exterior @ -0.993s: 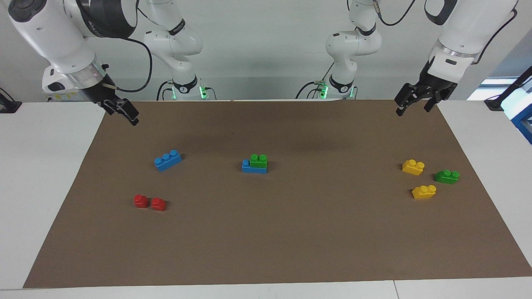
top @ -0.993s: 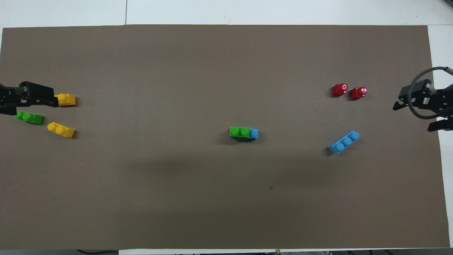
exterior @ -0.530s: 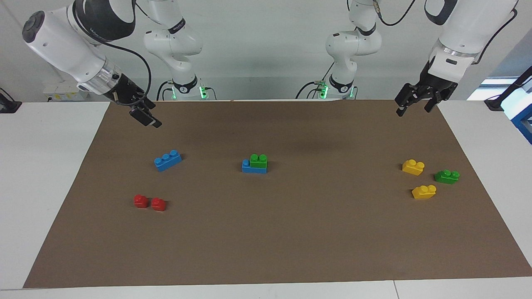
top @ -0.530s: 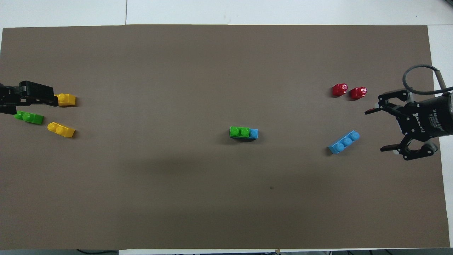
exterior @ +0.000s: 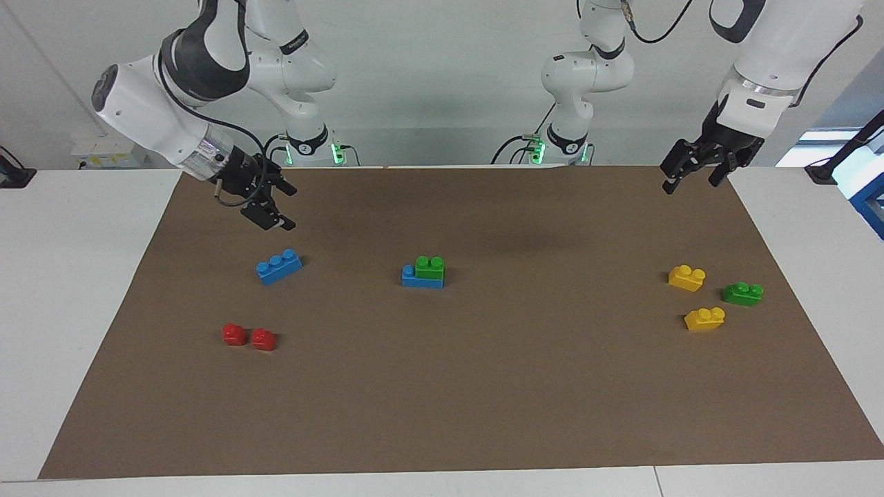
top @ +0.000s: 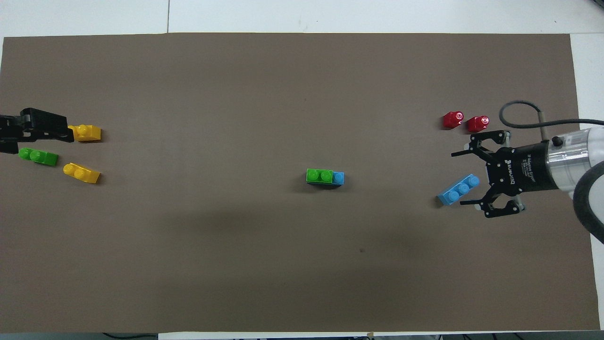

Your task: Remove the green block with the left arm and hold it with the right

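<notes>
Facing view: The right gripper [exterior: 271,207] had travelled from the desk's edge inward over the brown mat [exterior: 483,386] and hung above the mat beside the lone blue brick [exterior: 278,266], fingers spread wide and holding nothing. The left gripper [exterior: 694,172] had barely shifted; it waited, open and empty, above the mat's corner at the left arm's end. The green block [exterior: 429,268] stayed seated on the blue base brick [exterior: 413,277] at mid-mat, untouched. Judgement: the right arm was approaching to brace the base; removal had not begun.

Overhead view: The right gripper [top: 467,178] had advanced to the end of the lone blue brick [top: 457,190], with two red bricks [top: 465,121] just farther from the robots. The left gripper [top: 47,131] overlapped one yellow brick [top: 86,132]; a darker green brick [top: 38,156] and a second yellow brick [top: 81,173] lay close by. The green block [top: 319,175] remained at centre, well apart from both grippers.

Surface and room: The mat covered most of the white desk [exterior: 76,276]. A plain pale wall [exterior: 442,76] stood at the robots' end.
</notes>
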Motion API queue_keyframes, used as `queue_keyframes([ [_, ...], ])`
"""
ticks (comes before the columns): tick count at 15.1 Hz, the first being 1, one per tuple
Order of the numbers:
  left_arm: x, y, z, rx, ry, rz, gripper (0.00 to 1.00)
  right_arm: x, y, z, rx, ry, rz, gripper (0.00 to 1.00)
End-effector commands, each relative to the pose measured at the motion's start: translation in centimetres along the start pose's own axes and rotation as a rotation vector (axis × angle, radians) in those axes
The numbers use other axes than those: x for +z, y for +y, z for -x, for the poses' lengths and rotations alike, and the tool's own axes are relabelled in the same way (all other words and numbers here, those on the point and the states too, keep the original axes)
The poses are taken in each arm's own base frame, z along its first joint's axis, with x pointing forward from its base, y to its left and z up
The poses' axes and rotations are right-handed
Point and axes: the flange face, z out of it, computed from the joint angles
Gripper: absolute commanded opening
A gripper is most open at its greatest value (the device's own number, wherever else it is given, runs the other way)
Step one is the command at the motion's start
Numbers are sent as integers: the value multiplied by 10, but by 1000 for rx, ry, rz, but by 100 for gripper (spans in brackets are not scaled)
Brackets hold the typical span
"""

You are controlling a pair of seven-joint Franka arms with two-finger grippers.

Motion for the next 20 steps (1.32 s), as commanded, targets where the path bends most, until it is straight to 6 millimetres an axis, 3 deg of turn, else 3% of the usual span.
queue_keyframes([
  [1, 0, 3, 9, 16, 6, 14, 100, 13, 3, 10, 35, -23, -31, 100],
  [6, -1, -4, 7, 7, 6, 12, 100, 37, -1, 14, 71, -43, -39, 100],
  [15, -2, 11, 8, 20, 17, 17, 100, 99, 0, 35, 137, -139, -79, 100],
  [20, -1, 9, 7, 23, 25, 18, 100, 133, 4, 37, 152, -123, -42, 100],
])
